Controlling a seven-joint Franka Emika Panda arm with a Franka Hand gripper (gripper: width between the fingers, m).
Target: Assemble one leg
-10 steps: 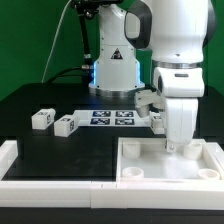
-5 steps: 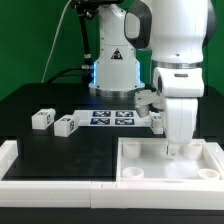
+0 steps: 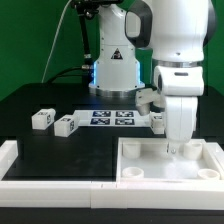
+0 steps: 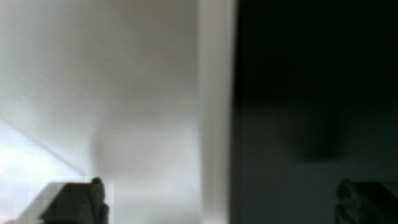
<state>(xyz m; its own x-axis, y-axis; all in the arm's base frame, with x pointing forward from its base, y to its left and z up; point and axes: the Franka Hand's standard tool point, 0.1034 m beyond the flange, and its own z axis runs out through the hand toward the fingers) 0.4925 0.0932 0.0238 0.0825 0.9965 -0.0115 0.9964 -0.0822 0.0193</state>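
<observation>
Two small white legs with black-and-white tags lie on the black table at the exterior view's left, one leg [image 3: 41,119] further left and the other leg [image 3: 65,125] beside it. Another tagged white block [image 3: 156,120] shows partly behind the arm. My gripper [image 3: 172,148] points straight down at the far edge of the large white tray-like part [image 3: 140,160]. In the wrist view my gripper [image 4: 221,205] has its fingertips [image 4: 71,202] far apart. Between them is only a blurred white surface and dark table. No leg shows between the fingers.
The marker board [image 3: 112,118] lies flat mid-table, in front of the robot base [image 3: 113,70]. A low white wall [image 3: 50,184] runs along the front and up the left side of the table. The tray-like part has round corner sockets [image 3: 131,174].
</observation>
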